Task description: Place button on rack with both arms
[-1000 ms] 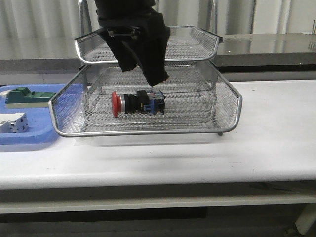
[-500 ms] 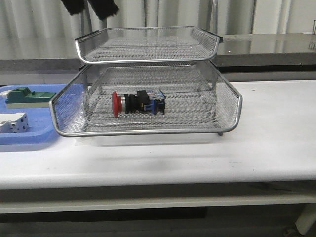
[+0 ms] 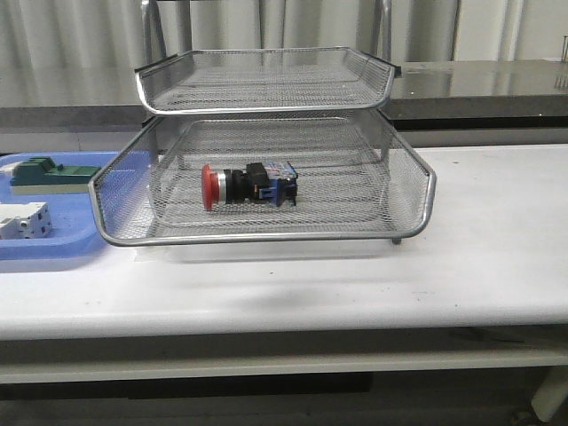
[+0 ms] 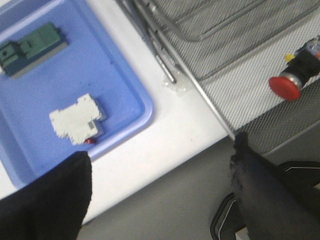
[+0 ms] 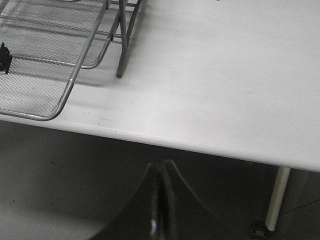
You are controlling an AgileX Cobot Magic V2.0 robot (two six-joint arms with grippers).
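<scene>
You will find that the button (image 3: 248, 185) lay on its side on the mesh floor of the rack's (image 3: 266, 238) lower tier, red cap toward the robot's left, blue rear block toward its right. Nothing touched it. It sat roughly mid-tray, well apart from the chrome rim on every side. The top tier above it held nothing that could be seen.

The left wrist view showed the same button from above and outside the rack, its red cap (image 4: 285, 87) visible through the mesh. The left gripper (image 4: 160, 195) hung off the table's (image 3: 479, 266) front edge, its fingers (image 4: 45, 200) spread wide and holding nothing. The right gripper (image 5: 159, 200) also hung beyond the table's front edge, near the rack's right-hand corner; its two fingers met along a thin seam, closed with nothing between them. Neither arm appeared in the front view.

To the robot's left of the rack, the shallow blue tray (image 3: 53, 253) carried the green block (image 3: 49, 171) and the white block (image 3: 22, 219), both apart from the rack.

Judged from this state, the placement looked complete: the button rested in the rack, released, and both grippers were clear of it. Nothing further appeared to be left beyond parking the arms.
</scene>
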